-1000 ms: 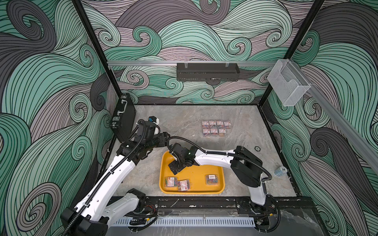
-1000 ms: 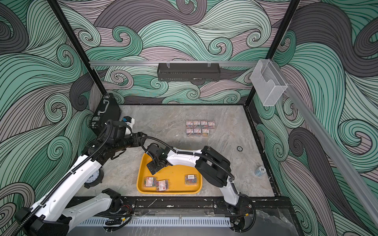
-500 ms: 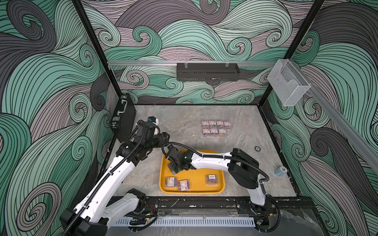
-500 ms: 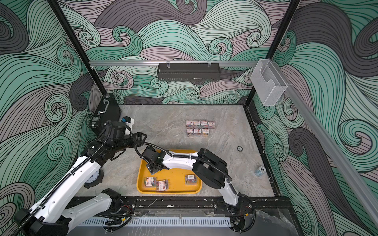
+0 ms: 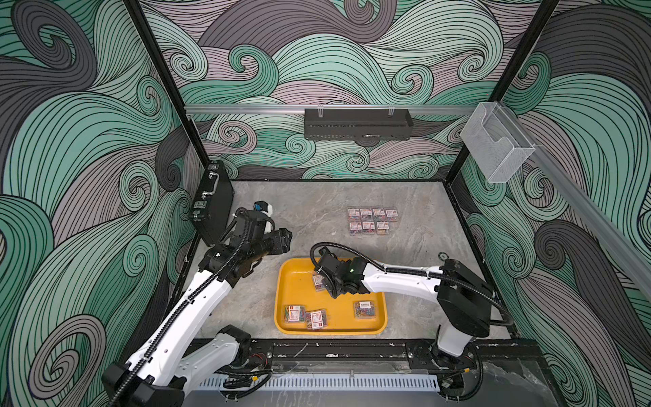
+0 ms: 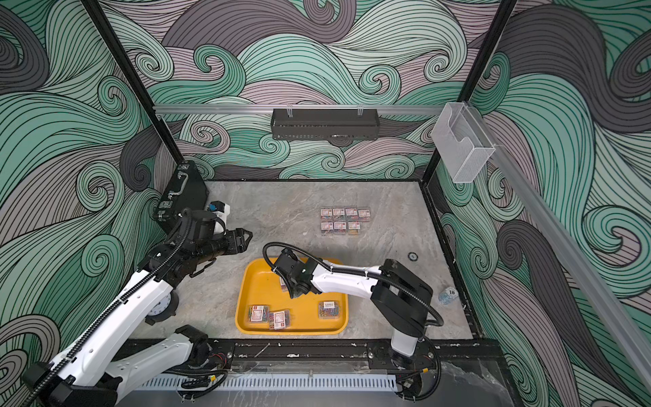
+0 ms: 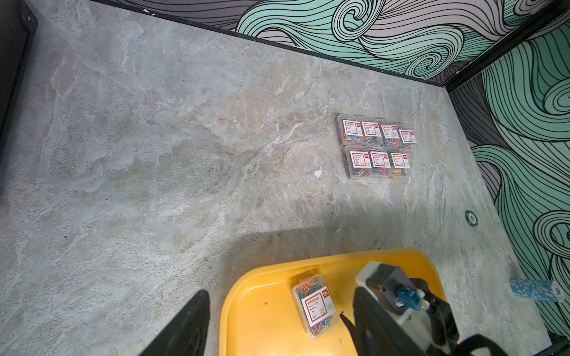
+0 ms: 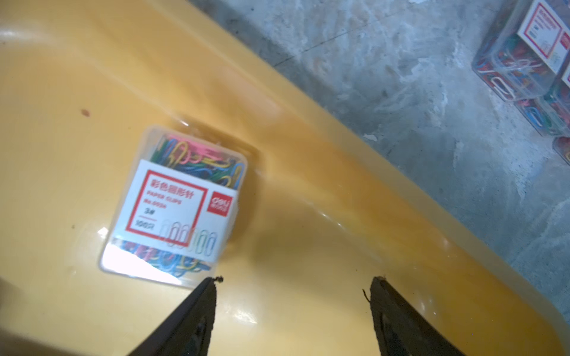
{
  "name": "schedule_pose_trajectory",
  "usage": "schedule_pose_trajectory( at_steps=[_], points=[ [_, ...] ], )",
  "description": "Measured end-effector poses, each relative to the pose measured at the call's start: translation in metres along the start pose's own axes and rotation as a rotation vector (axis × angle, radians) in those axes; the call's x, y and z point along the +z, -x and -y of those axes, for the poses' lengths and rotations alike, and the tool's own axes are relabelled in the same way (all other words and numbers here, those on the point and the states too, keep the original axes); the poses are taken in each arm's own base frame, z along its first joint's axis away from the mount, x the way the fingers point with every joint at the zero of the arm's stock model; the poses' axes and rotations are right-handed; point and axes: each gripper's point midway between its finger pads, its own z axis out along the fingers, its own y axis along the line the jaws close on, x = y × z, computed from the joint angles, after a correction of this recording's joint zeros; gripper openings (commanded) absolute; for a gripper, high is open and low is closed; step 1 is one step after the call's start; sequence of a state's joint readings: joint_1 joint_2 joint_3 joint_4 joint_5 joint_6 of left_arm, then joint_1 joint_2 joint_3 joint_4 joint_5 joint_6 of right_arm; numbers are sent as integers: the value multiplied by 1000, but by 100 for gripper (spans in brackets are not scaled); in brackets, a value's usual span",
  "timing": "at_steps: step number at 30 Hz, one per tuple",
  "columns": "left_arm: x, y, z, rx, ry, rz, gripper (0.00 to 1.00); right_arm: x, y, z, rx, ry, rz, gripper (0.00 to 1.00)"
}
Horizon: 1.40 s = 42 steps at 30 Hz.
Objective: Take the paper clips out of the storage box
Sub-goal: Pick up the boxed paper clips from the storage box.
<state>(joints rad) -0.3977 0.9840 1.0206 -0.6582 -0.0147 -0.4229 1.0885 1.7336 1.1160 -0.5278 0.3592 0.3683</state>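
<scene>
Yellow storage box (image 5: 299,292) under right pincer (image 8: 294,280), wide, empty, paper clips (image 5: 318,282) half-hidden, left pincer (image 5: 289,238) wide.

The right arm (image 5: 398,282) hides most of one paper clip box (image 5: 318,282) in both top views.

Teal-and-grey wave-patterned walls (image 5: 334,63), grey stone tabletop (image 5: 310,211), black frame posts (image 5: 155,70), aluminium rail (image 5: 246,109)

Yellow storage box (image 5: 299,292), multicoloured paper clips (image 5: 366,214)
</scene>
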Motion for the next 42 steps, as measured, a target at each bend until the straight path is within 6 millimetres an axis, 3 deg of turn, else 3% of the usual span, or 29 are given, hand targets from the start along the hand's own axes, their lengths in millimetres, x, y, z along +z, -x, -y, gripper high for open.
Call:
schedule_pose_trajectory(
  at_steps=[6,11,15,20,25,34,42],
  points=[
    [0,0,0,-1,0,-1,71,-7,7,-11,3,70,19,70],
    [0,0,0,-3,1,-1,72,-11,28,-31,43,128,44,74],
    [1,-2,-1,-5,2,-4,72,-2,42,-50,60,151,46,77],
    [1,-2,-1,-5,2,-4,72,17,37,-66,49,136,-3,77],
    [1,-2,-1,-4,3,-5,72,22,25,-62,37,107,-43,76],
    [2,-4,-2,-4,4,-10,72,29,6,-54,18,73,-84,61],
    [2,-4,-2,-4,4,-10,72,30,5,-51,16,72,-90,63]
  ],
)
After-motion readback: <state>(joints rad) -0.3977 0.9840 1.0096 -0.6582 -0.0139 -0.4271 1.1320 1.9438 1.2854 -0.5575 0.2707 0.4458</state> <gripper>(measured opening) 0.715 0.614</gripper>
